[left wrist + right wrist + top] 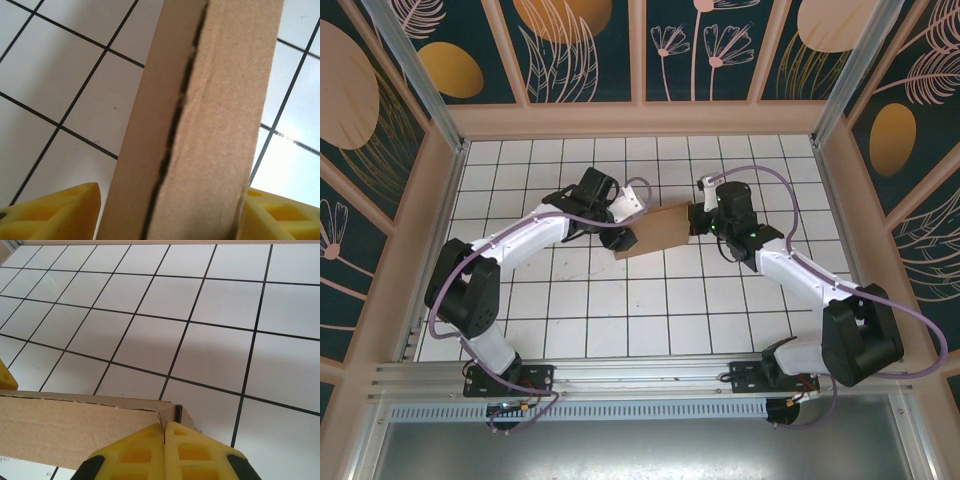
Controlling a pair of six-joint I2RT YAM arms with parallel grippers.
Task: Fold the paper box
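One box (658, 230) mid-counter (620, 320), long axis 8-to-2 o'clock | left hand (172, 210) straddles the 8 o'clock end, gripping or released: cannot tell | right hand (164, 445) clenched at the 2 o'clock end, pinch on a flap unclear | both equally near

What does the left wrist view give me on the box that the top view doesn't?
Left wrist: a dark seam running down the paper box, edge-on, with the yellow fingers of the left pincer flanking it; contact unclear. Top: the box's full outline and the right pincer at its other end. Both: brown cardboard over the white tiled table.
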